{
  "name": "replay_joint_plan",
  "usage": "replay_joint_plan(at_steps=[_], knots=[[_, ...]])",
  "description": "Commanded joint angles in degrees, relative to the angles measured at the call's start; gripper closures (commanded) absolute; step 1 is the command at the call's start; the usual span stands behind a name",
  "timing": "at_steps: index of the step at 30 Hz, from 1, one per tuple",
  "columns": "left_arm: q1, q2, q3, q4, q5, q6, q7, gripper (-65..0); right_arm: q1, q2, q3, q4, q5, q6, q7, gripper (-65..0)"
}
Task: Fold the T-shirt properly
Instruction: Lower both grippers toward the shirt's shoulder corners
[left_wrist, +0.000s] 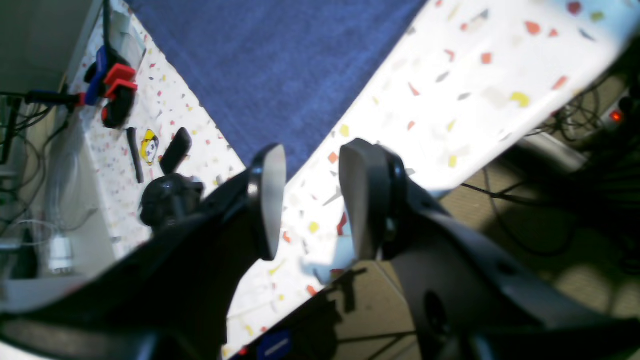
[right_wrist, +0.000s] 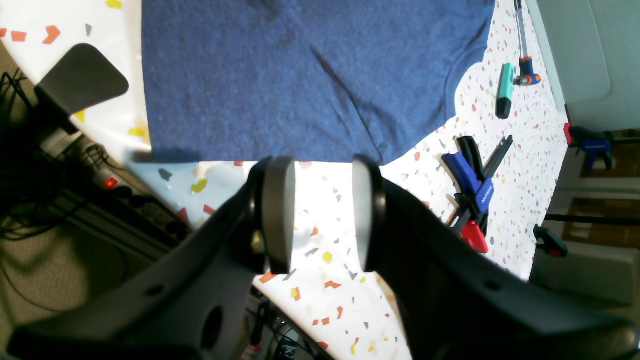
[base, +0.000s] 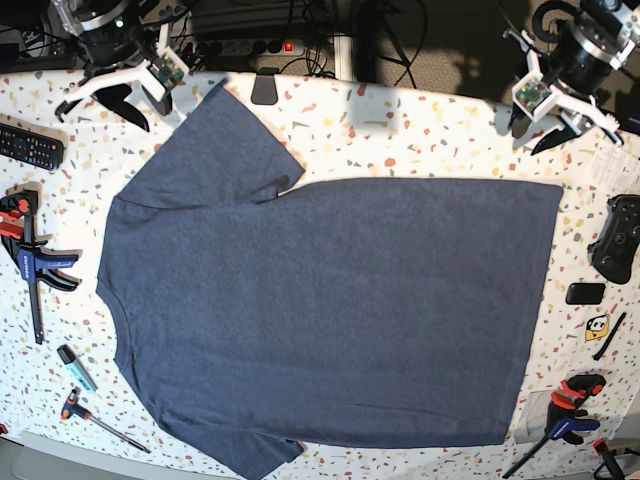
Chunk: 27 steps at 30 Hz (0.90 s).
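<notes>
From the left wrist camera, the left gripper (left_wrist: 312, 200) hangs over the table's near edge with its jaws parted and nothing between them; beyond the tips a corner of the navy T-shirt (left_wrist: 280, 65) lies flat on the speckled table (left_wrist: 450, 100). This view shows the floor below the edge, with cables and a power strip's red light (left_wrist: 616, 116), and it catches a game controller (left_wrist: 170, 197) and a red-and-blue clamp (left_wrist: 112, 87) off to the side. The right wrist camera shows the right gripper (right_wrist: 322, 215), jaws likewise apart and empty, poised above bare tabletop just short of the shirt's sleeve edge; here alone the creases in the fabric are plain, and a teal marker (right_wrist: 505, 90) and a blue clamp (right_wrist: 472, 185) lie beside it. The base view gives what neither wrist does: the whole shirt spread plain side up across the middle of the table, collar toward the view's left, hem toward its right, both arms at the far edge, well apart, and a remote control (base: 30, 146) lying at the left.
</notes>
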Motion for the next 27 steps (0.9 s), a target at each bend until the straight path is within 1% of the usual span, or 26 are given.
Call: replay_joint_plan(at_steps=[1, 5, 10, 15, 17, 20, 24, 27], knots=[[-1.1, -0.5, -0.3, -1.0, -0.3, 0.8, -0.5, -21.8, -0.4, 0.3, 0.4, 1.1, -0.4, -0.5, 0.2, -19.3], [-6.3, -1.5, -0.1, -8.1, -0.3, 0.8, -0.5, -21.8, -0.4, 0.3, 0.4, 1.1, -0.4, -0.5, -1.4, -19.3], [-10.4, -3.6, 0.3, -14.4, -0.2, 0.8, -0.4, -21.8, -0.4, 0.3, 0.4, 1.1, -0.4, -0.5, -1.4, -19.3], [-13.2, -6.0, 4.3, -18.9, 3.5, 0.9, -0.5, -21.8, -0.4, 0.3, 0.4, 1.1, -0.4, -0.5, -1.4, -19.3], [-14.5, -6.1, 6.2, -20.0, 4.5, 1.1, -0.5, -21.8, -0.4, 0.3, 0.4, 1.1, -0.4, -0.5, -1.7, -19.3], [-16.6, -6.1, 8.2, -21.6, 6.4, 2.8, -0.2, -21.8, -0.4, 0.3, 0.4, 1.1, -0.4, -0.5, -2.9, -19.3], [-19.4, -6.3, 8.7, -24.6, 6.8, 2.8, -0.3, -21.8, -0.4, 0.3, 0.4, 1.1, -0.4, -0.5, -4.9, -19.3], [-21.5, -6.8, 9.1, -27.2, 7.1, 2.7, -0.5, -21.8, -0.4, 0.3, 0.4, 1.1, -0.4, -0.6, -5.2, -19.3]])
